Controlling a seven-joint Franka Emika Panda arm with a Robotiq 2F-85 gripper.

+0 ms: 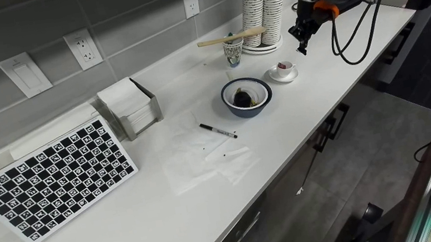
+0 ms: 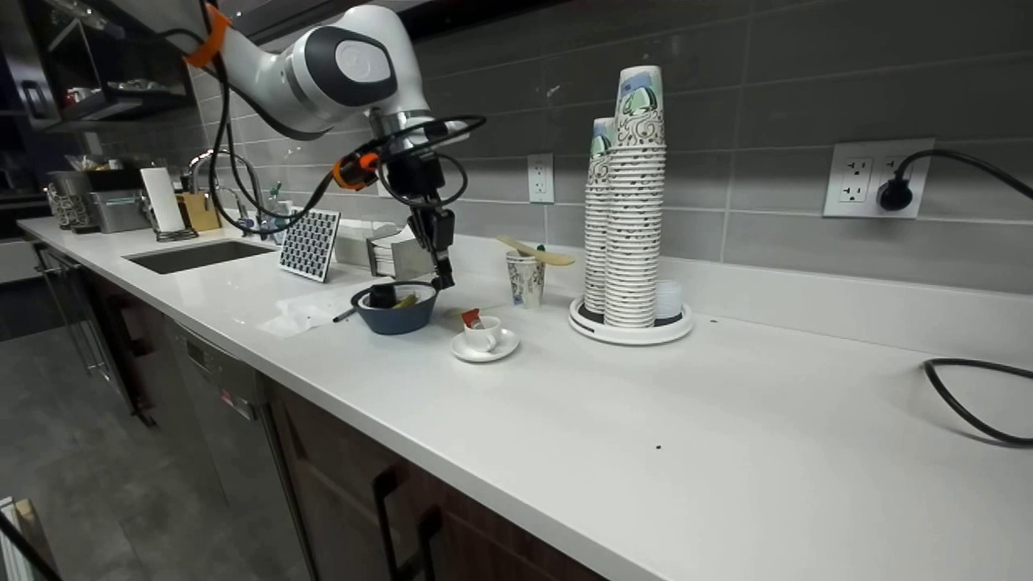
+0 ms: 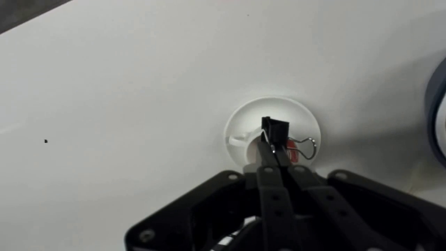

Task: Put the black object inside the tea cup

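The black object is a small black binder clip with wire handles. My gripper is shut on it, and the clip juts out past the fingertips. In the wrist view the clip overlaps the white tea cup and its saucer, hiding part of the cup. The cup stands upright on the saucer with a red packet inside, sticking up over the rim. In both exterior views the gripper is above the counter, higher than the cup; it also shows at the bowl's back edge in an exterior view.
A blue bowl with a white bowl and dark items inside stands near the cup. Tall paper cup stacks and a paper cup with a wooden utensil stand by the wall. A marker, napkin holder and checkered board lie farther along.
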